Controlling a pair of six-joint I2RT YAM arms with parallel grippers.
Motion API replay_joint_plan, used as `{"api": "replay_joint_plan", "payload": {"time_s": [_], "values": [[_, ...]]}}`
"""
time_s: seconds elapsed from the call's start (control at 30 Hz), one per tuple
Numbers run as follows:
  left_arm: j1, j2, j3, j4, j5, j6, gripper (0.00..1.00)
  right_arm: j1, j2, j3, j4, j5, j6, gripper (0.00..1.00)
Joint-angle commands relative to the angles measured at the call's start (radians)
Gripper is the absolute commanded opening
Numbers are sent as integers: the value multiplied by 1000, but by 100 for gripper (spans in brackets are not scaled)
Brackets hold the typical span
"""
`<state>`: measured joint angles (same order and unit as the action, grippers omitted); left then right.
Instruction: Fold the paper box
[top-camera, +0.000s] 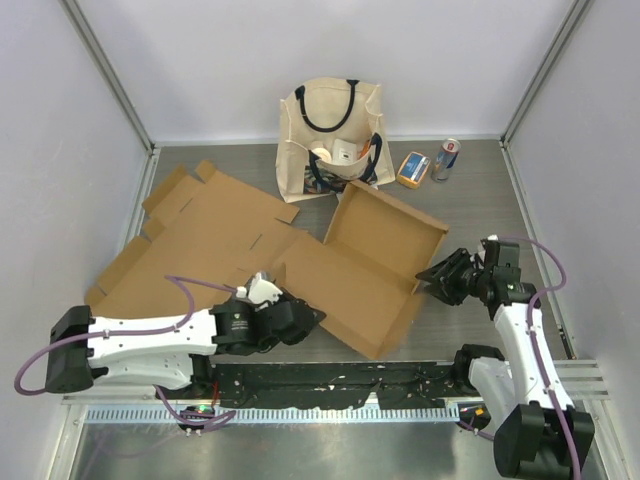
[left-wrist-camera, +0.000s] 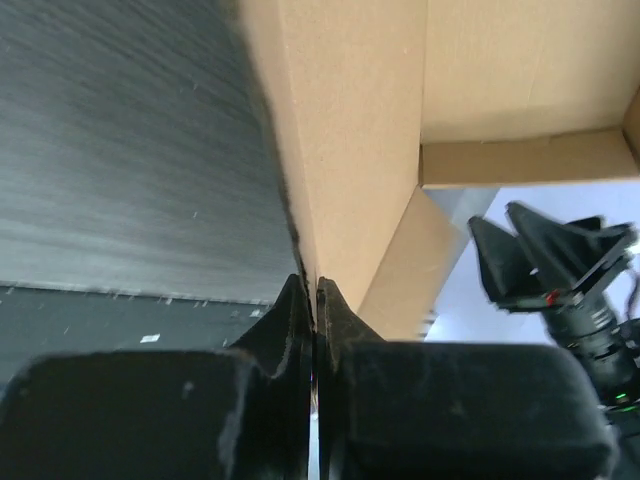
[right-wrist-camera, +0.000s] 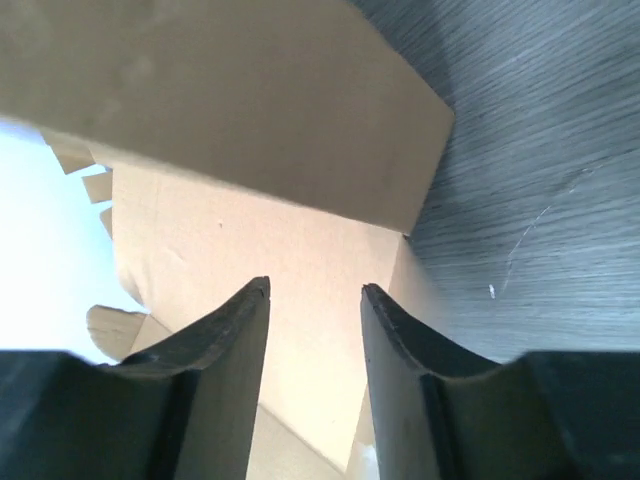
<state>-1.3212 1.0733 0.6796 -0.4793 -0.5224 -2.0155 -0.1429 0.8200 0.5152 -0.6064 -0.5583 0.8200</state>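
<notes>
Overhead, white walls (top-camera: 200, 60) closed in the work area on three sides, with slim metal posts running up the back corners. The floor of this booth was a dark grey table (top-camera: 480, 210) with a brushed, streaked finish; the right wrist view showed fine scratches in it. A black slotted rail (top-camera: 330, 378) ran along the near edge between the two arm bases.

A flat cardboard sheet (top-camera: 200, 240) with notched flaps covered the left half of the table. Overlapping its right edge, at mid-table, lay the paper box (top-camera: 350, 270), a shallow brown tray turned at an angle, its far and right walls raised. Whether the sheet and the box were joined could not be told.

A cream tote bag (top-camera: 330, 130) with dark handles stood at the back wall, just behind the box.

The left arm lay low along the near edge, and the left gripper (top-camera: 305, 318) met the box's near-left edge; the left wrist view showed its fingers (left-wrist-camera: 290, 320) pressed together, pinching the cardboard. The right gripper (top-camera: 428, 280) sat at the box's right wall with its fingers (right-wrist-camera: 240, 330) spread apart, holding nothing.

To the right of the bag stood a small yellow and blue carton (top-camera: 413, 168) and, just beside it, a drink can (top-camera: 446, 158).
</notes>
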Motion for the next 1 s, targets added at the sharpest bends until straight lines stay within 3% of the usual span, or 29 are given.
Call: {"api": "replay_joint_plan", "payload": {"time_s": [0.0,0.2,0.3,0.43,0.47,0.53,0.7,0.77,0.97], "values": [[-79,-18,191,-470,-56,-108,0,8,-74,124,-111,82,-183,53],[-87,-33,239,-768,4,-8,0,20,-156,302,-236,187,-361,59],[-87,-76,297,-916,-88,87,0,20,-159,397,-233,221,-400,61],[-87,-114,397,-1042,-247,269,0,22,-44,531,-210,245,-404,62],[-87,-122,414,-1035,-301,397,0,22,-19,536,-167,235,-380,62],[-87,-128,465,-1045,-338,473,0,22,55,517,-100,187,-345,62],[-87,-153,587,-1145,-354,572,0,40,215,434,235,77,-205,62],[-85,-167,621,-1182,-318,583,0,112,305,427,342,113,-202,62],[-82,-268,661,-1183,-139,568,0,373,577,525,454,415,-321,62]]}}
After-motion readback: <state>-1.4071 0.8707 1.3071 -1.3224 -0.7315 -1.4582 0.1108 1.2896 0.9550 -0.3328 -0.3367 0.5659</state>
